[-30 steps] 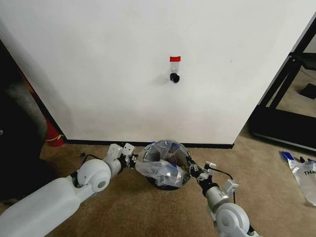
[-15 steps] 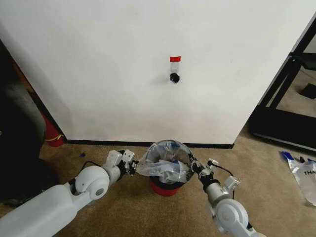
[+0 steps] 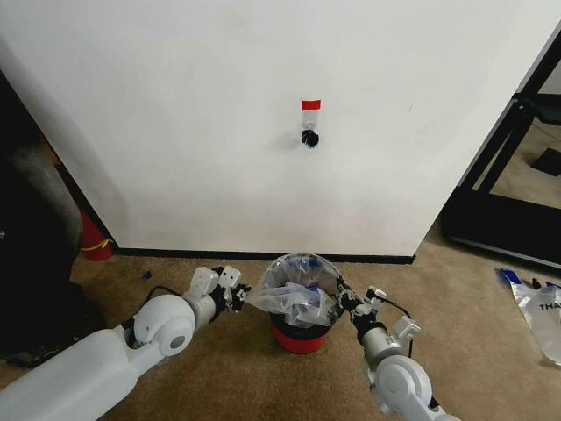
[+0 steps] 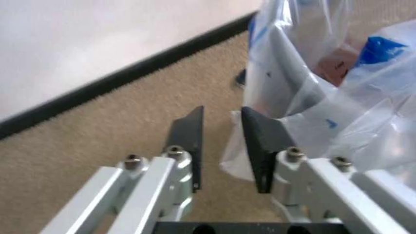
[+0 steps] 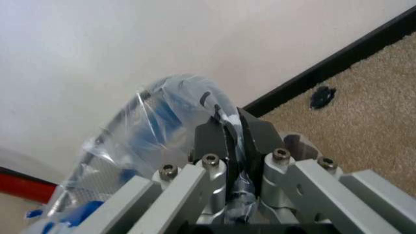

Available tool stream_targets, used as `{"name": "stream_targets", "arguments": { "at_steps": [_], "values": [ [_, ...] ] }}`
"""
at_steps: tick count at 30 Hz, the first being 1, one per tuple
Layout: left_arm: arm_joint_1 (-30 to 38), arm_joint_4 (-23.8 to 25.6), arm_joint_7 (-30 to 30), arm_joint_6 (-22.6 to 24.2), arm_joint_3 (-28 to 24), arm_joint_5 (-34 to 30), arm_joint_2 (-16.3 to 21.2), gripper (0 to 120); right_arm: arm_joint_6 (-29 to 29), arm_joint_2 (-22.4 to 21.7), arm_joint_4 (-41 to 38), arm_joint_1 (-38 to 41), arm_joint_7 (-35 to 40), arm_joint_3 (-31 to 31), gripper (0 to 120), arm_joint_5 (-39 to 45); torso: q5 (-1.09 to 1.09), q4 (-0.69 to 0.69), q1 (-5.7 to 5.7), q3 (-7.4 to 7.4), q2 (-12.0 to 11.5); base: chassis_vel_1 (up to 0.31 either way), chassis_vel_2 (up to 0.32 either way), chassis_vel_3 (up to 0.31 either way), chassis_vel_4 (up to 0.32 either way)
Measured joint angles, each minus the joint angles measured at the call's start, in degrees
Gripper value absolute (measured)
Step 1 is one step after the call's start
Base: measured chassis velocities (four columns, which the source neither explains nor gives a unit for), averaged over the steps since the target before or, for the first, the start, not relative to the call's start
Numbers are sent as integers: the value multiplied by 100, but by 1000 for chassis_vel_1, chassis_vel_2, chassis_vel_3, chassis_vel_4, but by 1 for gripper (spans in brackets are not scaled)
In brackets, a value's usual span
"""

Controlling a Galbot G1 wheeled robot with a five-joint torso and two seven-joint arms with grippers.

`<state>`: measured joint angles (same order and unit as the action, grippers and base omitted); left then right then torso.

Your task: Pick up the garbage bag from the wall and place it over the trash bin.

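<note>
Pinching garbage bag [image 3: 294, 296], right claw [image 3: 342, 298]

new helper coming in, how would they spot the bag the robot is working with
Start at the big white wall and drop from its black hook to the carpet. There a small round bin with a red base wears the thin clear blue-printed bag. The other clear bag lies flat, far right.

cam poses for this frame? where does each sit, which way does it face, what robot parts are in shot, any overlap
Head: on the robot's head, looking forward and down at the wall, trash bin and both arms.
Left wrist: behind the left gripper, facing carpet, baseboard and the garbage bag; fingers open beside the bag.
Right wrist: behind the right gripper, facing the wall; fingers pinch bag plastic.
Shared: all three show the bag over the bin.
</note>
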<state>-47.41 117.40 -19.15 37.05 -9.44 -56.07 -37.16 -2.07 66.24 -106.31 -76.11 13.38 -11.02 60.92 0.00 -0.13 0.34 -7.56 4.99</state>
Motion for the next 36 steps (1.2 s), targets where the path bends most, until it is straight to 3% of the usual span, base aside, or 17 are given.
{"name": "stream_targets", "arguments": {
  "at_steps": [6,9,11,13,15,17,20,24,28,32,36],
  "values": [
    [-26,256,-2,-39,374,76,131,51,19,14,80,33,28,37,2,-78,0,1,0,0,0,0,0,0,0],
    [236,429,-48,-74,307,-63,154,65,23,-7,95,26,25,78,2,-188,0,1,0,0,0,0,0,0,0],
    [291,455,-54,-74,270,-85,149,66,24,-11,97,23,25,85,2,-207,0,1,0,0,0,0,0,0,0],
    [679,568,-147,-7,-182,-279,66,74,26,-27,111,15,17,107,2,-302,2,1,0,0,0,0,0,0,0],
    [1282,569,-306,135,-1014,-475,-136,86,25,-40,114,9,9,118,2,-382,-2,-2,0,0,0,0,0,0,0],
    [1437,543,-343,167,-1198,-527,-196,88,24,-43,115,9,8,119,2,-412,-1,-1,0,0,0,0,0,0,0],
    [2136,345,-529,374,-1906,-978,-499,98,9,-65,106,8,-19,136,2,-529,-1,-1,0,0,0,0,0,0,0],
    [3148,-281,-918,522,-2610,-1869,-970,100,-24,-79,87,-2,-99,156,2,-655,0,-1,0,-1,0,0,0,0,0],
    [3608,-715,-1094,525,-3027,-2146,-1188,100,-40,-65,103,-13,-129,158,2,-684,2,-2,0,-1,-1,0,0,0,0],
    [3802,-1030,-1117,526,-3369,-2211,-1294,97,-44,-61,117,-2,-133,159,2,-698,1,0,0,-1,0,0,0,0,0],
    [3735,-1042,-1126,525,-3345,-2365,-1306,95,-44,-75,117,3,-133,158,2,-716,1,0,0,0,-1,0,0,0,0]
  ]
}}
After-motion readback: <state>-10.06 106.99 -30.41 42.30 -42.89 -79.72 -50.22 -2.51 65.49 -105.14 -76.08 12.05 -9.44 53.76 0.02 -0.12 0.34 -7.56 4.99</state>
